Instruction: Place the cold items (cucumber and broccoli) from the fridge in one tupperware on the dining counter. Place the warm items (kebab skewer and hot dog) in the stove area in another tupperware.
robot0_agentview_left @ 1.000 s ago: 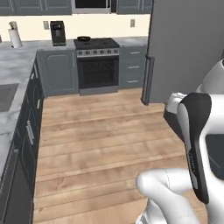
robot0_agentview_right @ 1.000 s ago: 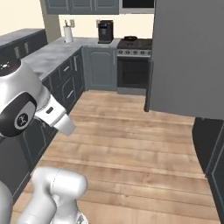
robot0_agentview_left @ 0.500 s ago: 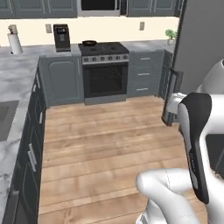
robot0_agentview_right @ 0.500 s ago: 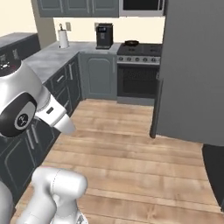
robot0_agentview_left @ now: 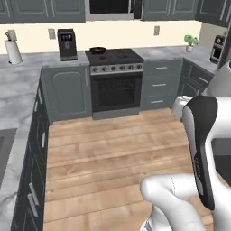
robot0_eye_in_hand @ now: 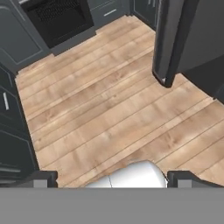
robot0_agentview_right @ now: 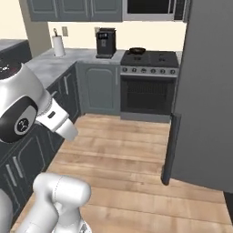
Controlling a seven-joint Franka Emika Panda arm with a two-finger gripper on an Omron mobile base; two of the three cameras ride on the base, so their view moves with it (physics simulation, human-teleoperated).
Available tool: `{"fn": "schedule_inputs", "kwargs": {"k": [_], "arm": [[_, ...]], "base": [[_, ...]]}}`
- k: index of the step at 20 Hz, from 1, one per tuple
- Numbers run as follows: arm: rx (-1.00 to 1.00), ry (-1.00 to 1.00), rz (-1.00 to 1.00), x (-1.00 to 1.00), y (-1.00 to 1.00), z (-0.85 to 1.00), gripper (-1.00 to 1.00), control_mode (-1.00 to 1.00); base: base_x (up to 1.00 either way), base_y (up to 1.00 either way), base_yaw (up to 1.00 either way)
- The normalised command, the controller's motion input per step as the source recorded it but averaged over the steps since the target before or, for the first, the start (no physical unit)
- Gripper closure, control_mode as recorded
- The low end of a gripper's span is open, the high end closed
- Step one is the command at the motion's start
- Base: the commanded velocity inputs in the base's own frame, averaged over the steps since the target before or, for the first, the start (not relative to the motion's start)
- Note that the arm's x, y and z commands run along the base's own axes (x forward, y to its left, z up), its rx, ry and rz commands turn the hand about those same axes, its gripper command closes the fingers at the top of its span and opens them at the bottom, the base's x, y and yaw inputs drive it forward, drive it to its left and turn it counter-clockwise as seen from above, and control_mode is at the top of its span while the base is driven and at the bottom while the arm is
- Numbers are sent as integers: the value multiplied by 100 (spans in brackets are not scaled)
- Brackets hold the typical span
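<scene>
My base had swung so the stove [robot0_agentview_left: 113, 57] sat dead ahead, fingers [robot0_eye_in_hand: 40, 178] spread empty; I judged driving forward to the stove came first.

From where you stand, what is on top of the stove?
A dark pan sits on the back left of the stove. The pan's contents cannot be made out from here, so no kebab skewer or hot dog can be confirmed.

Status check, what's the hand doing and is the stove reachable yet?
Hand open, holding nothing. Black stove far across bare wooden floor. Grey fridge close on the right, door open.
</scene>
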Motion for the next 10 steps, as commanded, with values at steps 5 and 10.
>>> {"fn": "schedule_inputs", "kwargs": {"k": [5, 10], "arm": [[0, 0, 0, 0, 0, 0, -100, 100], [0, 0, 0, 0, 0, 0, -100, 100]], "base": [[100, 25, 0], [100, 15, 0]]}}
